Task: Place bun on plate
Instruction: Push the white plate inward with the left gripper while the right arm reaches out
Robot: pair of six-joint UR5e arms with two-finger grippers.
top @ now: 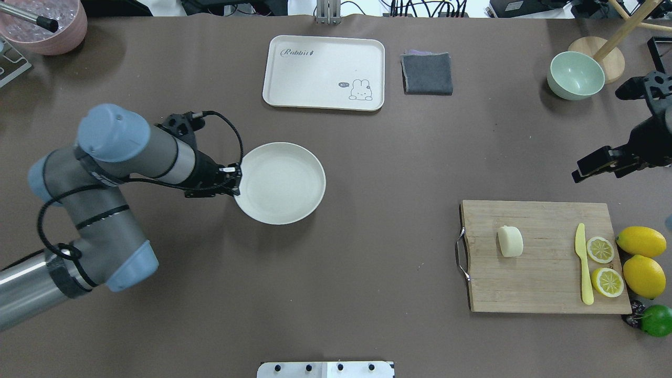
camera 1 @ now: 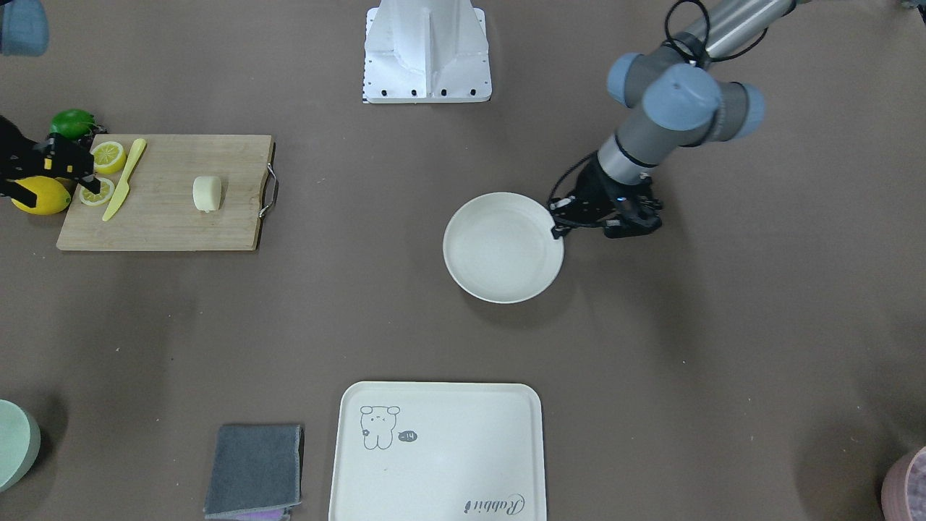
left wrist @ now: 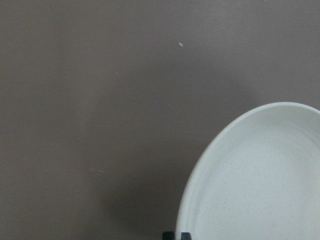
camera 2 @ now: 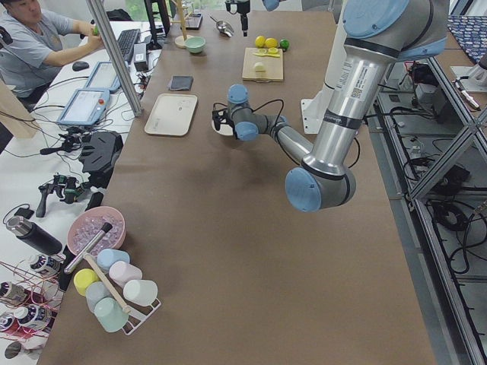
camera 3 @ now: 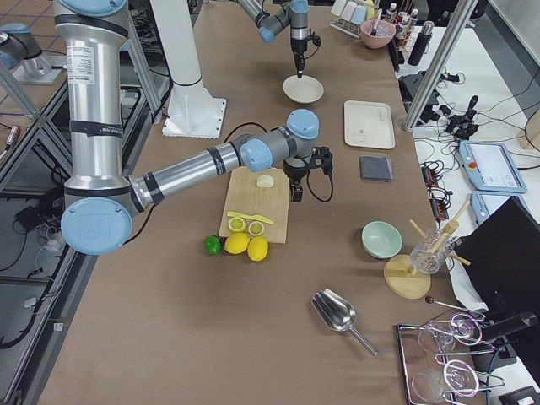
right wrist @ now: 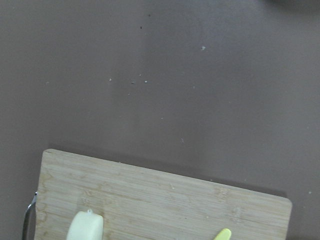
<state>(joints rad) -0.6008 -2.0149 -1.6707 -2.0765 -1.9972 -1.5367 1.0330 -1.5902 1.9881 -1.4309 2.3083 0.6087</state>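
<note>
The bun (top: 510, 241), a small pale cream block, lies on the wooden cutting board (top: 541, 278) at the right; it also shows at the bottom edge of the right wrist view (right wrist: 85, 227). The round off-white plate (top: 281, 184) sits empty left of the table's middle. My left gripper (top: 234, 178) is at the plate's near-left rim, its fingers shut on that rim (left wrist: 176, 235). My right gripper (top: 583, 170) hangs above the table beyond the board's far edge, apart from the bun, and looks open with nothing in it.
On the board lie a yellow knife (top: 584, 262) and two lemon slices (top: 600, 249). Two lemons (top: 643, 262) and a lime (top: 657, 320) sit right of it. A cartoon tray (top: 323, 71), grey cloth (top: 427, 73), green bowl (top: 575, 76) and pink bowl (top: 47, 26) line the far side.
</note>
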